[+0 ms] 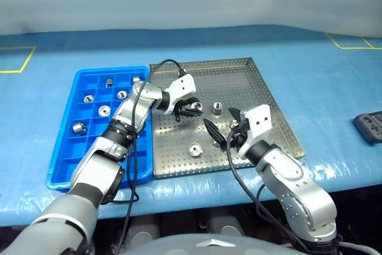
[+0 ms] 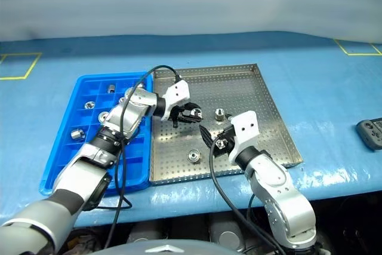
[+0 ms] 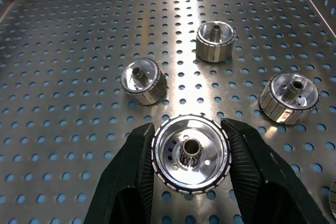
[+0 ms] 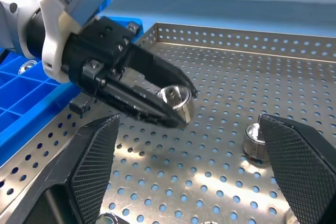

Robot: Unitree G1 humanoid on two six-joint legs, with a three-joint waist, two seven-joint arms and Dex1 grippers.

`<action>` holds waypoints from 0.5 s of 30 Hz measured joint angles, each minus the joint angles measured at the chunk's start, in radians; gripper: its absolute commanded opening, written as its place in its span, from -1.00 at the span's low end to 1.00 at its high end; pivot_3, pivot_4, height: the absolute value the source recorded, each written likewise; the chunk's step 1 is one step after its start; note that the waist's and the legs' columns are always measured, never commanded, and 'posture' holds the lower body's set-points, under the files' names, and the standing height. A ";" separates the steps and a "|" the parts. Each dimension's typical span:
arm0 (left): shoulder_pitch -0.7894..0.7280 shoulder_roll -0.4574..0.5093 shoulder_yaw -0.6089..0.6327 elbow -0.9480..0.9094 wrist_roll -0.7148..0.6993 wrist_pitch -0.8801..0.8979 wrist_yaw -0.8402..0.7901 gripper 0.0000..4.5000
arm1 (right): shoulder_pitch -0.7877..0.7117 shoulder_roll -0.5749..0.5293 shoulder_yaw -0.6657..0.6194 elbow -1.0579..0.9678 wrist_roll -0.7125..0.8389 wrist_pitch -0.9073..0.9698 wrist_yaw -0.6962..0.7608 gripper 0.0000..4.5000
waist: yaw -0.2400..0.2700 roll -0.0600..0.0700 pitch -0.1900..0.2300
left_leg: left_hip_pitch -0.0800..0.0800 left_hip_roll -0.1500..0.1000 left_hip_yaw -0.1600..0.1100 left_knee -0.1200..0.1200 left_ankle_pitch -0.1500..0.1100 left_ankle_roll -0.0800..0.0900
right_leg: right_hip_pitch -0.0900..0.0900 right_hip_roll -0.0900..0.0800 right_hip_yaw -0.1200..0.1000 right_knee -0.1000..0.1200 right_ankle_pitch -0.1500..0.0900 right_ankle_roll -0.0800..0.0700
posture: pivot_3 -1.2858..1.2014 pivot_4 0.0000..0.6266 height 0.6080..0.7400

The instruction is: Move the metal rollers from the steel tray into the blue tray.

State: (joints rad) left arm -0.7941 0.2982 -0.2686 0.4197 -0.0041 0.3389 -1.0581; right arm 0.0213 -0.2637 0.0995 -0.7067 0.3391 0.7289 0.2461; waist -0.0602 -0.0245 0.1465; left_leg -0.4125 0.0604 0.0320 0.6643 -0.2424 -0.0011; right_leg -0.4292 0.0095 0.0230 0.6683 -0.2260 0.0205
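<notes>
Clamped between the two black fingers of the left gripper (image 3: pixel 190 163) is one metal roller (image 3: pixel 190 153), a shiny ribbed ring with a toothed hub at its centre; it is seen held just above the perforated floor of the steel tray (image 1: pixel 262 97), near the tray's middle. In the right wrist view the same roller (image 4: pixel 176 100) is seen pinched at the tips of those fingers, clear of the floor. The right gripper (image 1: pixel 222 126) is held over the near part of the steel tray with its fingers spread wide and nothing between them. Loose rollers are left on the steel tray: one (image 1: pixel 218 108) between the two grippers, another (image 1: pixel 194 149) nearer the front rim, and in the left wrist view three (image 3: pixel 143 81) are seen lying beyond the held one. Several rollers (image 1: pixel 104 110) are already set in separate compartments of the blue tray (image 1: pixel 62 165), which lies just beside the steel tray on the robot's left, on a blue table cover (image 1: pixel 322 76).
</notes>
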 measured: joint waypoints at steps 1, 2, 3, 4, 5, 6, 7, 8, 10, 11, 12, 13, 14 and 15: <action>0.022 0.008 0.027 -0.053 -0.016 0.021 0.019 -0.26 | -0.014 -0.003 0.003 0.007 0.001 0.000 0.009 1.00 | 0.002 0.000 0.000 | 0.000 0.000 0.000 0.000 0.000 0.000 | 0.000 0.000 0.000 0.000 0.000 0.000 | 0.08 -0.52 1.00; 0.051 0.023 0.062 -0.121 -0.037 0.044 0.040 -0.26 | -0.036 -0.006 0.010 0.020 0.003 0.000 0.020 1.00 | 0.004 0.000 0.000 | 0.000 0.000 0.000 0.000 0.000 0.000 | 0.000 0.000 0.000 0.000 0.000 0.000 | 0.08 -0.52 1.00; 0.075 0.034 0.092 -0.181 -0.059 0.065 0.056 -0.26 | -0.052 -0.010 0.015 0.031 0.004 0.000 0.030 1.00 | 0.010 0.000 0.000 | 0.000 0.000 0.000 0.000 0.000 0.000 | 0.000 0.000 0.000 0.000 0.000 0.000 | 0.11 -0.52 1.00; 0.095 0.045 0.114 -0.228 -0.080 0.084 0.066 -0.26 | -0.065 -0.013 0.019 0.040 0.004 0.000 0.039 1.00 | 0.015 0.000 0.000 | 0.000 0.000 0.000 0.000 0.000 0.000 | 0.000 0.000 0.000 0.000 0.000 0.000 | 0.11 -0.52 1.00; 0.125 0.064 0.141 -0.292 -0.101 0.109 0.077 -0.26 | -0.083 -0.017 0.029 0.053 0.004 0.000 0.050 1.00 | 0.022 0.000 0.000 | 0.001 0.000 0.000 0.000 0.000 0.000 | 0.000 0.000 0.000 0.000 0.000 0.000 | 0.13 -0.52 1.00; 0.154 0.080 0.162 -0.344 -0.119 0.127 0.087 -0.26 | -0.098 -0.019 0.034 0.067 0.004 0.000 0.060 1.00 | 0.032 0.000 0.000 | 0.001 0.000 0.000 0.000 0.000 0.000 | 0.001 0.000 -0.001 0.000 0.000 0.000 | 0.15 -0.52 1.00; 0.186 0.096 0.177 -0.393 -0.130 0.144 0.102 -0.26 | -0.115 -0.022 0.045 0.081 0.004 0.001 0.069 1.00 | 0.041 0.000 0.000 | 0.001 0.000 0.000 0.000 0.000 0.000 | 0.001 0.000 -0.001 0.000 0.000 0.000 | 0.17 -0.52 1.00; 0.220 0.108 0.196 -0.441 -0.137 0.164 0.119 -0.26 | -0.130 -0.024 0.053 0.094 0.004 0.000 0.083 1.00 | 0.048 0.000 0.000 | 0.001 0.000 0.000 0.000 0.000 0.000 | 0.001 0.000 0.000 0.000 0.000 0.000 | 0.17 -0.52 1.00; 0.290 0.130 0.230 -0.522 -0.158 0.201 0.155 -0.26 | -0.162 -0.033 0.069 0.123 0.003 0.000 0.106 1.00 | 0.066 0.000 0.000 | 0.001 0.000 0.000 0.000 0.000 0.000 | 0.001 0.000 -0.001 0.000 0.000 0.000 | 0.21 -0.52 1.00; 0.324 0.142 0.246 -0.561 -0.164 0.218 0.176 -0.26 | -0.176 -0.036 0.074 0.137 0.003 -0.001 0.119 1.00 | 0.077 0.000 0.000 | 0.001 0.000 0.000 0.000 0.000 0.000 | 0.001 -0.001 -0.001 0.000 0.000 0.000 | 0.22 -0.52 1.00; 0.347 0.146 0.260 -0.591 -0.167 0.232 0.196 -0.26 | -0.188 -0.038 0.078 0.152 0.003 -0.002 0.128 1.00 | 0.088 0.000 0.000 | 0.000 0.000 0.000 0.001 0.000 0.000 | 0.001 -0.001 -0.001 0.000 0.000 0.000 | 0.22 -0.52 1.00; 0.378 0.153 0.279 -0.631 -0.172 0.245 0.220 -0.26 | -0.205 -0.038 0.087 0.169 0.003 -0.004 0.138 1.00 | 0.096 0.000 0.000 | 0.000 0.000 0.000 0.001 0.000 0.000 | 0.001 -0.001 -0.001 0.000 0.000 0.000 | 0.25 -0.52 1.00; 0.410 0.158 0.298 -0.670 -0.176 0.255 0.241 -0.26 | -0.219 -0.037 0.092 0.183 0.003 -0.007 0.150 1.00 | 0.104 0.000 0.001 | 0.000 0.000 0.000 0.001 0.000 0.000 | 0.001 -0.001 -0.001 0.000 0.000 0.000 | 0.25 -0.52 1.00; 0.441 0.160 0.317 -0.707 -0.179 0.266 0.263 -0.26 | -0.236 -0.037 0.097 0.201 0.002 -0.009 0.160 1.00 | 0.113 0.000 0.001 | 0.000 0.000 0.000 0.001 0.000 0.000 | 0.001 -0.001 -0.002 0.000 0.000 0.000 | 0.25 -0.52 1.00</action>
State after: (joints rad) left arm -0.3528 0.4586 0.0481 -0.2870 -0.1835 0.6054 -0.7947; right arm -0.2147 -0.3006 0.1961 -0.5060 0.3415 0.7203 0.4059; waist 0.0528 -0.0243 0.1470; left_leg -0.4121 0.0603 0.0317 0.6650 -0.2423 -0.0013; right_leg -0.4282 0.0085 0.0211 0.6681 -0.2260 0.0201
